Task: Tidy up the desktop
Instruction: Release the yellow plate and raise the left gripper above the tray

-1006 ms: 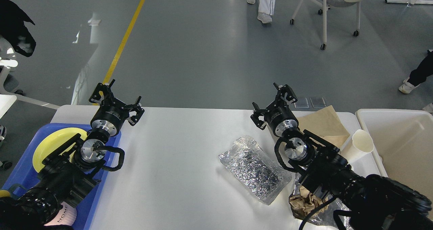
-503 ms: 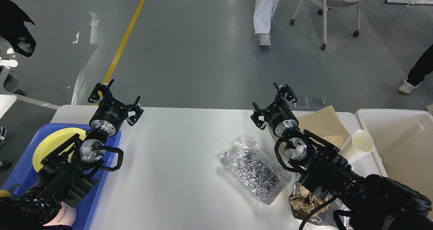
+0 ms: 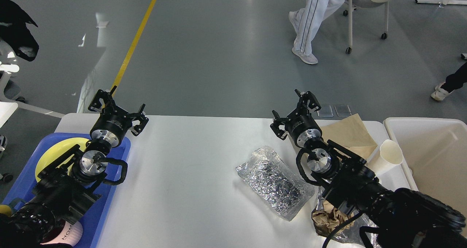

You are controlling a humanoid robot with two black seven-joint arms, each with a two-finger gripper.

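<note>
The white desktop [image 3: 189,167] fills the middle of the head view. A crinkled silver foil bag [image 3: 274,181] lies on it right of centre. A brown paper sheet [image 3: 350,133], a white paper cup [image 3: 387,155] on its side and crumpled brown paper [image 3: 328,220] lie at the right. My left gripper [image 3: 116,107] is open and empty above the desktop's far left corner. My right gripper [image 3: 295,111] is open and empty above the far edge, beyond the foil bag.
A blue tray [image 3: 116,155] with a yellow plate [image 3: 54,155] sits at the left edge under my left arm. A beige bin [image 3: 430,157] stands at the right. A person [image 3: 313,22] walks on the floor beyond; a chair [image 3: 365,7] stands there.
My left gripper has moved a little left, toward the far left corner. My right arm has not moved. The person beyond the table has walked to the right.
</note>
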